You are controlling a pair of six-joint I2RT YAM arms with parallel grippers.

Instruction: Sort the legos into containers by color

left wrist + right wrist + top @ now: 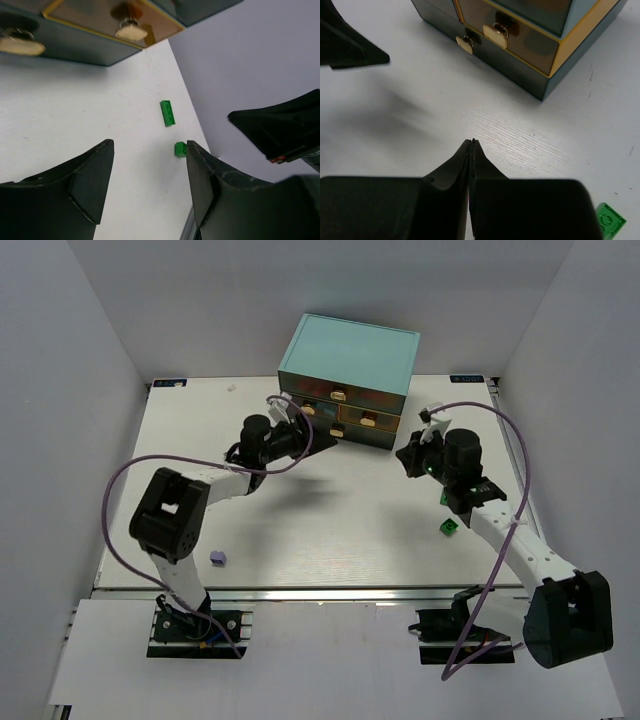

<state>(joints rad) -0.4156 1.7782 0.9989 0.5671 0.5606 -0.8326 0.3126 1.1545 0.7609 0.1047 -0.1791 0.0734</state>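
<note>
The light-teal cabinet (346,358) stands at the back of the table, its dark drawers (340,412) with tan handles facing me. My left gripper (304,430) is open and empty just in front of the lower left drawer; in the left wrist view (149,145) two handles (131,32) show above it. My right gripper (409,455) is shut in front of the cabinet's right corner, and the right wrist view (472,141) shows nothing between the jaws. A long green lego (168,113) and a small green lego (448,528) lie by the right arm. A lavender lego (217,558) lies at the near left.
The small green lego also shows in the left wrist view (180,149), and the long one at the bottom right of the right wrist view (610,220). White walls enclose the table on three sides. Purple cables loop over both arms.
</note>
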